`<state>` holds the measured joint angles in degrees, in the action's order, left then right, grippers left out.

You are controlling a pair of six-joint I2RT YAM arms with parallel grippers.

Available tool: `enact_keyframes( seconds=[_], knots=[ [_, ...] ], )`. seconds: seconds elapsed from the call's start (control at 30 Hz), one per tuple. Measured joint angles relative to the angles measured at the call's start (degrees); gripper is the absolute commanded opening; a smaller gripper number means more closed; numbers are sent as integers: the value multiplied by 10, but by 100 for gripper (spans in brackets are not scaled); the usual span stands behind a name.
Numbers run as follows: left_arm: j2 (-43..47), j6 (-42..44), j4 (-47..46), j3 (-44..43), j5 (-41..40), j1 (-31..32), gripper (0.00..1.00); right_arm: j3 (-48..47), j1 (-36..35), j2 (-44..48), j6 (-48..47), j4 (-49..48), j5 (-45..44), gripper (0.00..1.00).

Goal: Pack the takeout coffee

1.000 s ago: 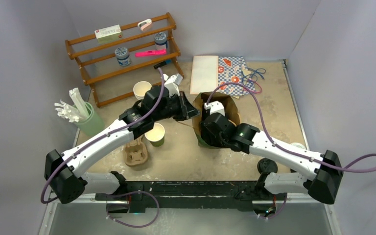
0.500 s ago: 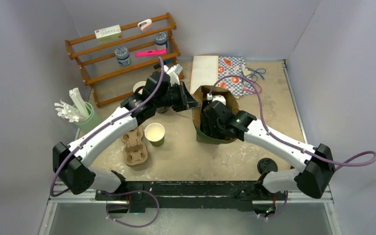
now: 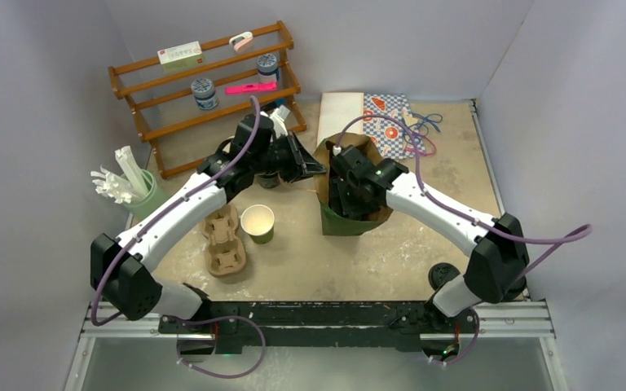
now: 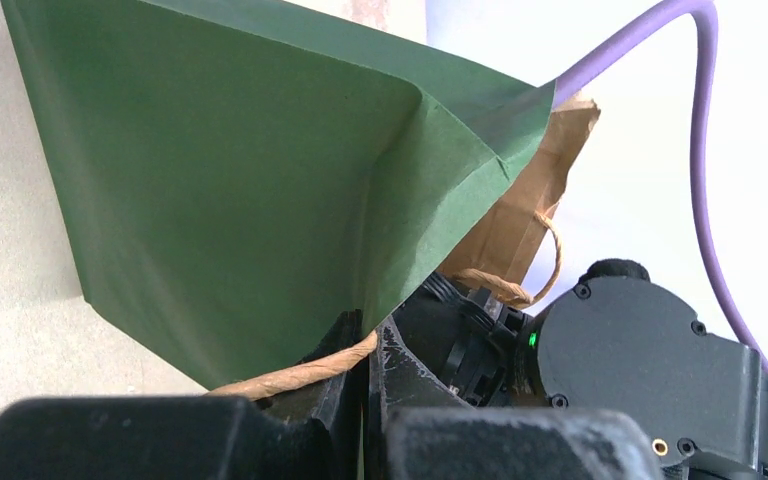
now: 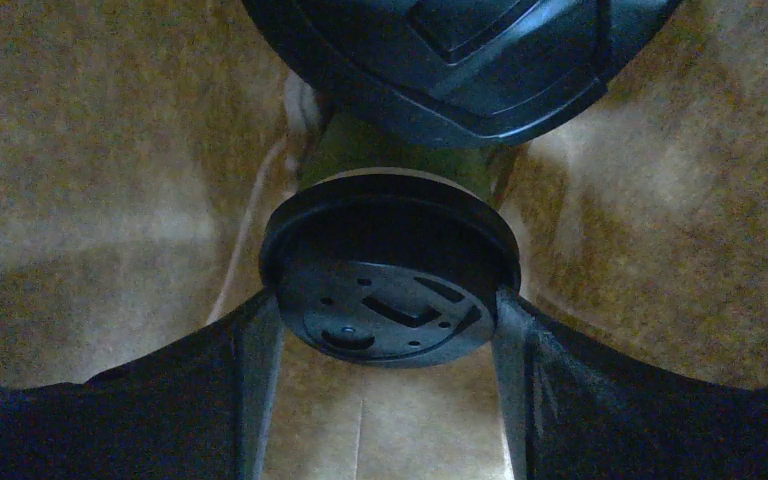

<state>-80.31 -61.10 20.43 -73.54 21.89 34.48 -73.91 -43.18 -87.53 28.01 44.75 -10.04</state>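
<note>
From the overhead camera I am watching the paper bag (image 3: 350, 228), green outside and brown inside, standing open just past the table's centre. The left gripper (image 3: 316, 169) is clenching the bag's rim at its nine o'clock side. The right gripper (image 3: 349, 191) is reaching down into the mouth, so it is hiding the takeout coffee in this view. At eleven o'clock a wooden rack (image 3: 138, 65) is carrying a white box (image 3: 179, 54) whose print is too small for me to read, two jars (image 3: 204, 93) and a pink marker (image 3: 251, 86). At nine o'clock a pale green holder (image 3: 153, 208) is bristling with white utensils. A lidless green cup (image 3: 257, 224) is sitting beside a cardboard carrier (image 3: 225, 244) at the bag's eight o'clock. A patterned cloth (image 3: 385, 118) is lying at twelve.

The left wrist camera is showing me closed fingers (image 4: 410, 370) pinching the green wall together with a twine handle (image 4: 300, 375). The right arm's black housing (image 4: 650, 370) is crowding the mouth at four o'clock.

The right wrist camera is finding the takeout coffee (image 5: 390, 270) inside the bag, brown paper all round, its black sip lid facing the lens. The right fingers (image 5: 255, 370) are pressing the lid at nine and three o'clock, grasping it. I am reading no words on the lid. At twelve o'clock a glossy black shape (image 5: 460, 50), which I cannot identify, is covering the cup's far end.
</note>
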Motion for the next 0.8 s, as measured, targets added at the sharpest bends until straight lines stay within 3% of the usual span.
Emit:
enact_keyframes(
  seconds=[0.4,0.8],
  knots=[
    [-23,-10,-4,-2,20,-41,0,-90,21,-93,-22,44,23,0],
    [-42,67,75,-51,-33,-53,0,-117,31,-138,-61,6,23,0]
  ],
)
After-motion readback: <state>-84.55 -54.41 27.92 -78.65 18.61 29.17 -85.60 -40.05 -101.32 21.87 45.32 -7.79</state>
